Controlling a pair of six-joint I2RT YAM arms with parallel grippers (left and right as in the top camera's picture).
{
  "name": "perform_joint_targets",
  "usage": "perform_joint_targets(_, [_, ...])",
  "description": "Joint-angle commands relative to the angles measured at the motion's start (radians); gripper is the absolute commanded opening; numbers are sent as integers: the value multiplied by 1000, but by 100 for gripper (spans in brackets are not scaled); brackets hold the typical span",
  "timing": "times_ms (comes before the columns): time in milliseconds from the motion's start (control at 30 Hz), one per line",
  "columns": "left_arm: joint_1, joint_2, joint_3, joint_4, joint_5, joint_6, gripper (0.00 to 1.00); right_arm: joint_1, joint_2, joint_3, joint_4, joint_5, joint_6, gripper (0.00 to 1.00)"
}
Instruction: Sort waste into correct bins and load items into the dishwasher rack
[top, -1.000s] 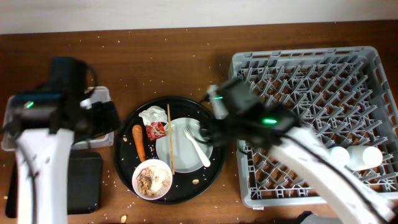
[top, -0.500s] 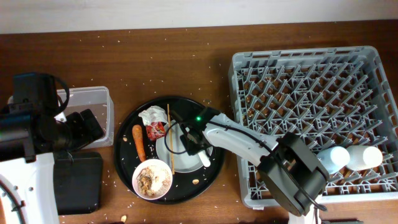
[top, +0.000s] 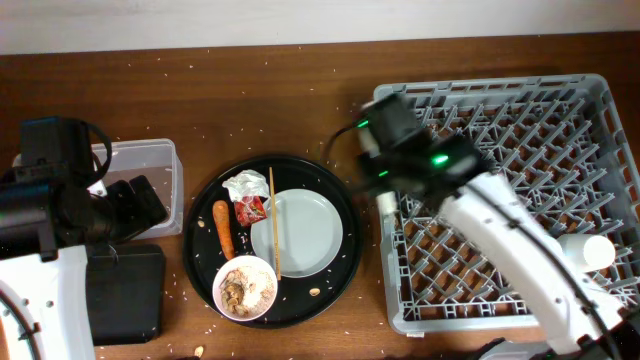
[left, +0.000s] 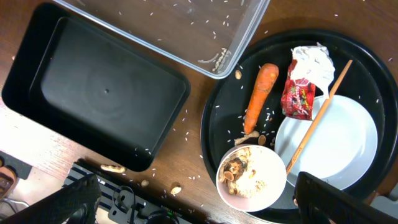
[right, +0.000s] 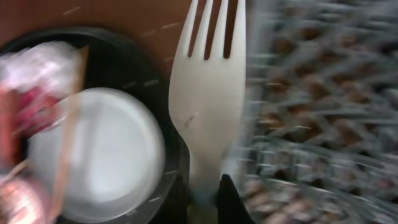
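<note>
My right gripper (top: 386, 196) is shut on a white plastic fork (right: 210, 93), tines pointing away, over the left edge of the grey dishwasher rack (top: 500, 190). The fork (top: 388, 206) shows as a white bit below the wrist. On the round black tray (top: 340, 290) lie the pale plate (top: 297, 232), a chopstick (top: 271, 215), a crumpled napkin (top: 244, 185), a red wrapper (top: 252, 208), a carrot (top: 222, 228) and a white bowl (top: 245, 287) of scraps. My left gripper (left: 199, 208) hangs open at the far left, holding nothing.
A clear tub (top: 140, 170) and a shallow black tray (top: 125, 290) sit left of the round tray, under my left arm. A white cup (top: 587, 252) lies in the rack at its right side. Rice grains and crumbs dot the wooden table.
My right gripper shut on the fork lying on the plate and carried it up and right to the rack's left edge. The left arm swung left earlier and has stayed still since.
</note>
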Motion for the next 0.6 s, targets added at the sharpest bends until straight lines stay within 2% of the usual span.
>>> perform_joint_targets(0, [4,-12,10,-1,-10,-6,99,-100,79,-69,-14,35,-60,4])
perform_joint_targets(67, [4,-12,10,0,-10,-6,99,-113,159,-106,-14,32,-60,4])
perform_joint_targets(100, [4,-12,10,0,-10,-6,99,-111,184,-106,-13,31,-60,22])
perform_joint_targets(133, [4,-12,10,-1,-10,-6,99,-111,200,-105,-5,31,-60,57])
perform_joint_targets(167, [4,-12,10,-1,-10,-6,99,-104,191,-95,-5,14,-60,60])
perform_joint_targets(267, [4,-12,10,-1,-10,-6,99,27,103,-52,67,-116,-48,62])
perform_joint_targets(333, [4,-12,10,-1,-7,-6,99,159,109,-55,150,-152,36,61])
perform_joint_targets(467, [4,-12,10,-1,-7,-6,99,331,288,-58,288,-151,290,60])
perform_joint_targets(567, [4,-12,10,-1,-8,-6,99,361,424,-58,396,-177,329,58])
